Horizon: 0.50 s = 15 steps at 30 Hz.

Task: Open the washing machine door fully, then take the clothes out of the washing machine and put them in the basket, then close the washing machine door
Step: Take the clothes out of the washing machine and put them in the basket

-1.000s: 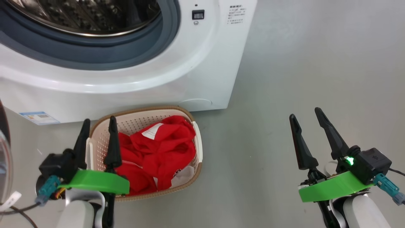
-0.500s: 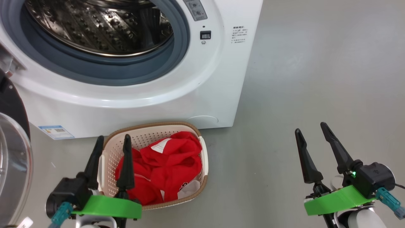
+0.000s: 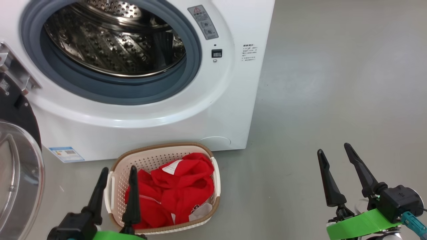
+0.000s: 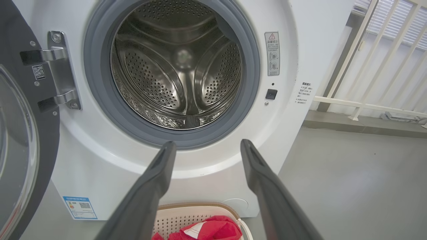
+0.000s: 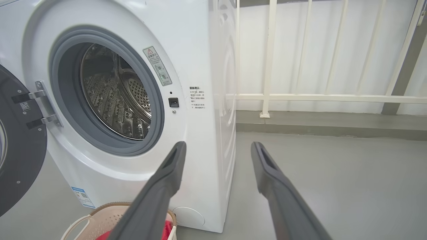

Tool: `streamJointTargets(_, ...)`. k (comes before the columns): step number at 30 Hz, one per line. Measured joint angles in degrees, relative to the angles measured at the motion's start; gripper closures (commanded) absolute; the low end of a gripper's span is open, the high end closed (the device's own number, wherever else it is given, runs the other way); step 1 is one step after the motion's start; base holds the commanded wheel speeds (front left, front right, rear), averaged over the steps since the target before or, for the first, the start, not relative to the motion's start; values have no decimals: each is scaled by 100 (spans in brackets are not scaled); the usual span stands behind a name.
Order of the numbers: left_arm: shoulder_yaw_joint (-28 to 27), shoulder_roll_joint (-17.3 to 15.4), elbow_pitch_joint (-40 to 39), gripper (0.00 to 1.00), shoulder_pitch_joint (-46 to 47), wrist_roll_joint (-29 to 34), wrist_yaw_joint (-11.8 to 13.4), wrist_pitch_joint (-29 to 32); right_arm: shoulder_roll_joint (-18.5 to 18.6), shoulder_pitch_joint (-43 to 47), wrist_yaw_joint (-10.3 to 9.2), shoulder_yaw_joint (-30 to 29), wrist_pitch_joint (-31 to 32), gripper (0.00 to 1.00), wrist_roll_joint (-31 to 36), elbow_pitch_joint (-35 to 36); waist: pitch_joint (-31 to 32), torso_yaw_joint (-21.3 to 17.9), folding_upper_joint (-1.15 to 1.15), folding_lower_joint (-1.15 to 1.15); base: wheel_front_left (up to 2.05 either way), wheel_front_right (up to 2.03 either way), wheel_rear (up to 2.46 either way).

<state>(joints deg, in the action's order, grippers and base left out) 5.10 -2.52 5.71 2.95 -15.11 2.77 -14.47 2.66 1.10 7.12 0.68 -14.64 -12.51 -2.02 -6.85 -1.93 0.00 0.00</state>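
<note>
A bare grey floor (image 3: 317, 83) is stretching across the right of the head view, with a pale railing (image 5: 300, 96) running behind it in the right wrist view. The white washing machine (image 3: 217, 110) is filling the upper left, its steel drum (image 4: 180, 73) showing empty. The cream basket (image 3: 160, 148) is sitting on the floor just before the machine, at the lower middle, with the red clothes (image 3: 180, 190) lying heaped inside it.

The washing machine door (image 3: 20, 166) is hanging wide open at the left edge, on the hinge (image 4: 60, 66) at the upper left of the left wrist view. The left gripper (image 3: 119, 169) is hovering at the lower left, overlapping the basket's left rim, fingers spread wide and holding nothing. The right gripper (image 3: 333, 148) is hovering at the lower right, equally spread and empty.

Only closing the door seems to be remaining. The door is looking rigid and fairly heavy, and its glossy rim and glass are likely slippery. Pushing flat on the rim far from the hinge is looking safer than pinching.
</note>
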Motion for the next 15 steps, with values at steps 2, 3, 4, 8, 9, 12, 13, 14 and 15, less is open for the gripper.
streamJointTargets(2, -26, -12, -32, 0, -86, -1, 10, 0, -1, 30, 0, -15, 0, 0, 0, 11, 55, -20, 0, 0, 0, 0, 0)
streamJointTargets(3, -44, -15, -49, 0, -127, -2, 36, 0, -1, 59, 0, -21, 0, 0, 0, 33, 81, -34, 0, 0, 0, 0, 0)
streamJointTargets(4, -56, -23, -79, 0, -177, -7, 51, 0, -3, 106, 0, -31, 0, 0, -1, 52, 105, -49, 0, 0, 0, 0, 0)
streamJointTargets(8, -103, -42, -126, 0, -343, -10, 81, 0, -8, 227, 0, -71, 0, 0, -1, 60, 191, -117, 0, 0, 0, 0, 0)
streamJointTargets(9, -114, -57, -129, 0, -369, -10, 81, 0, -11, 241, 0, -76, 0, 0, -1, 60, 217, -132, 0, 0, 0, 0, 0)
streamJointTargets(12, -123, -97, -129, 0, -487, -9, 81, 0, -25, 254, 0, -100, 0, 0, -2, 62, 311, -172, 0, 0, 0, 0, 0)
streamJointTargets(13, -123, -112, -130, 0, -531, -9, 81, 0, -27, 260, 0, -111, 0, 0, -3, 62, 344, -184, 0, 0, 0, 0, 0)
streamJointTargets(14, -122, -124, -129, 0, -563, -9, 81, 0, -26, 282, 0, -123, 0, 0, -3, 65, 375, -194, 0, 0, 0, 0, 0)
streamJointTargets(15, -121, -135, -129, 0, -572, -9, 81, 0, -27, 334, 0, -132, 0, 0, -3, 75, 406, -203, 0, 0, 0, 0, 0)
